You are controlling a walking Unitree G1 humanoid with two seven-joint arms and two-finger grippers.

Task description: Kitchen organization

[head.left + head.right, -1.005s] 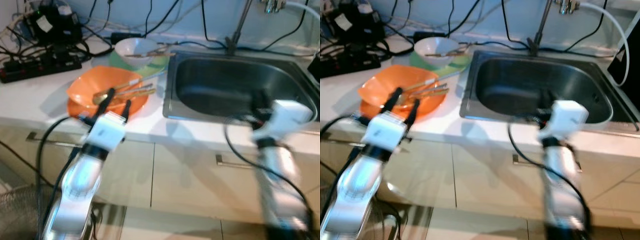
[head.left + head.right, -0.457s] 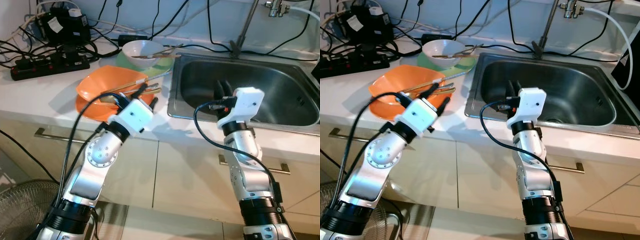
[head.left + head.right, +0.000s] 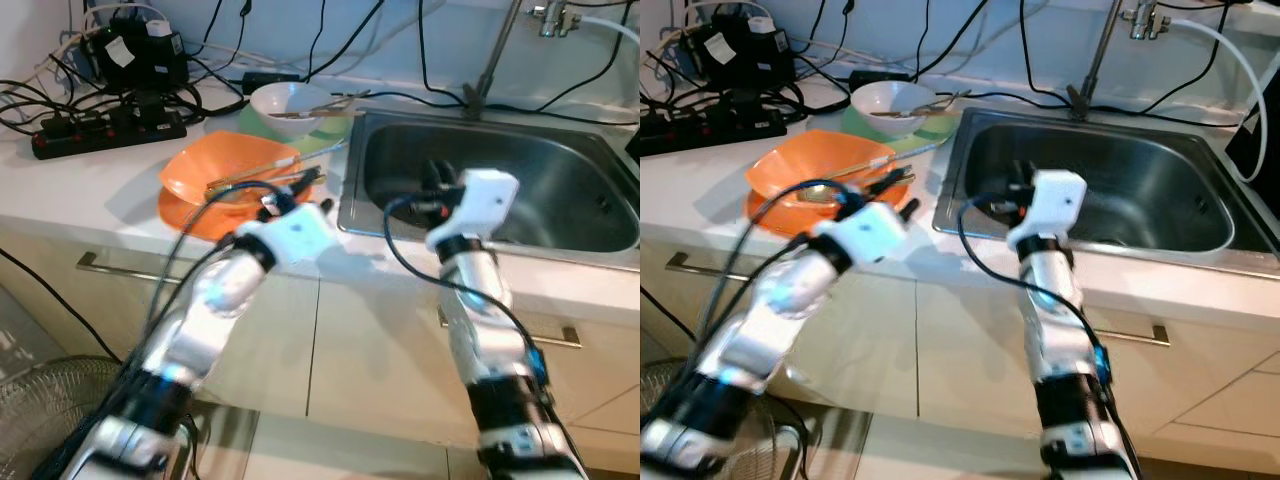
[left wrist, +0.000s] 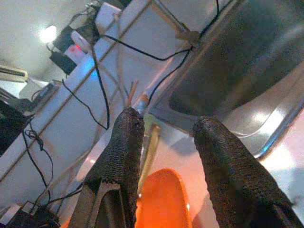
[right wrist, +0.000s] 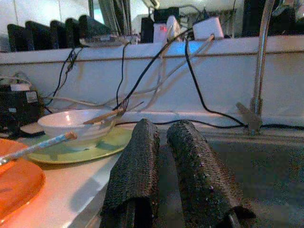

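The left tool [image 3: 300,200] is being held with its fingers spread and empty at the bench [image 3: 90,190] edge, at three o'clock from the orange plates [image 3: 215,175], probably for the cutlery [image 3: 265,180]. The right tool [image 3: 437,180], nearly closed and empty, is being hung over the sink [image 3: 520,190]. At twelve o'clock, a white bowl [image 3: 290,100] is being kept on a green plate [image 3: 330,125].

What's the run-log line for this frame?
left gripper: open, empty, near orange plate | right gripper: shut, empty, by sink

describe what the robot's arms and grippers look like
Both arms are silver with rounded joints and a white boxy wrist block, with black cables looping alongside. The left gripper and right gripper each have two long black fingers with a rough, textured surface.
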